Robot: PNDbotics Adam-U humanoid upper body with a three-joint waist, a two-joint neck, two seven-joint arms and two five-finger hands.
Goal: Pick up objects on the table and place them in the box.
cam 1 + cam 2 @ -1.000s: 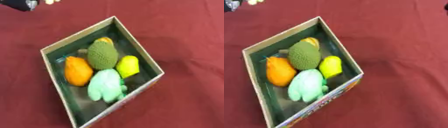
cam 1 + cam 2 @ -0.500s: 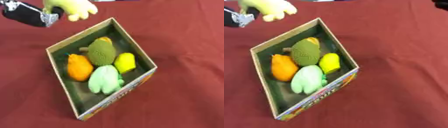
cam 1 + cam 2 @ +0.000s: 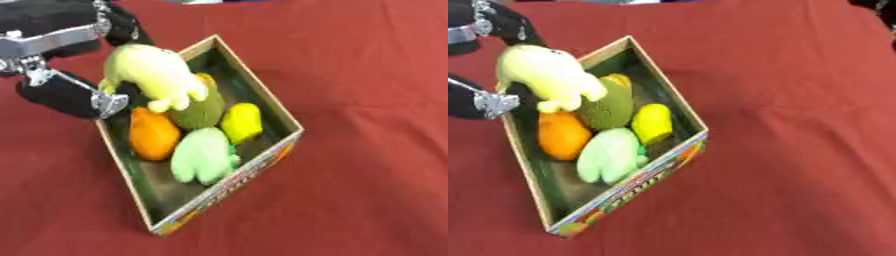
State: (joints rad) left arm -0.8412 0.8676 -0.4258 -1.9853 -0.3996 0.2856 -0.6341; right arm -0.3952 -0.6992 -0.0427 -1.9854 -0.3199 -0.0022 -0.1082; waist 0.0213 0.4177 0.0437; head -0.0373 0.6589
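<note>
1. Box (image 3: pixel 262 102), open-topped cardboard with a dark green inside and a printed front wall, is seen lying askew on the red-covered bench (image 3: pixel 367 75).
2. Pale yellow plush toy (image 3: pixel 153 75) is held above the box's far-left corner, overlapping the rim there; it is not set down inside.
3. Left robot hand (image 3: pixel 66 75) is clamped on the pale yellow plush toy, black fingers curled round it from the box's left side.
4. Inside the box, a dark green plush (image 3: pixel 199 112) is seen near the middle, partly hidden under the held toy.
5. An orange plush (image 3: pixel 153 135) lies against the box's left wall.
6. A yellow plush (image 3: pixel 241 122) lies by the box's right wall, touching the dark green plush.
7. A light green plush (image 3: pixel 204 156) lies nearer the box's front wall, between the orange and yellow ones.
8. Right robot hand is partly shown at the top right corner.
</note>
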